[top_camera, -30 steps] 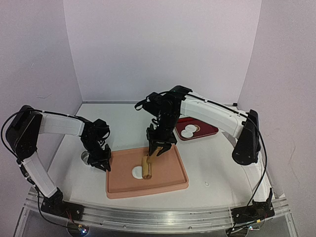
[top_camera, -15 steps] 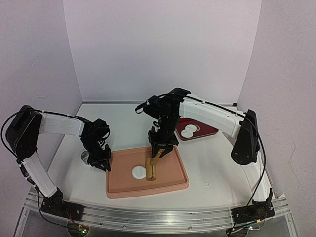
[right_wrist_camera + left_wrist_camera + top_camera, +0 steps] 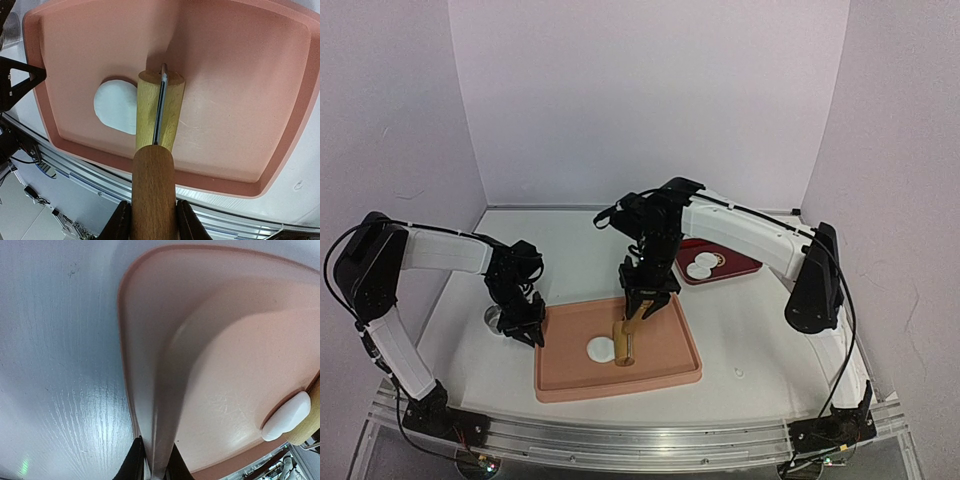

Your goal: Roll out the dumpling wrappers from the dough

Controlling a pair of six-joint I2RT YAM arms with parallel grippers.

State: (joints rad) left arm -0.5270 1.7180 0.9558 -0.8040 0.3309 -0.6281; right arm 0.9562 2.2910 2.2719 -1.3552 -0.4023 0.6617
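Gripping the rolling pin (image 3: 159, 115), the right gripper (image 3: 642, 300) is clamped on its upper end. The pin is tilted, lower end down in the pink tray (image 3: 620, 392), touching the right edge of the dough (image 3: 116, 105). The dough is a small round white blob, left of centre on the tray floor. The tray's left rim is pinched by the left gripper (image 3: 154, 471), jaws closed on it. Two wrappers (image 3: 700, 266) lie on a dark red plate (image 3: 745, 266), back right of the tray.
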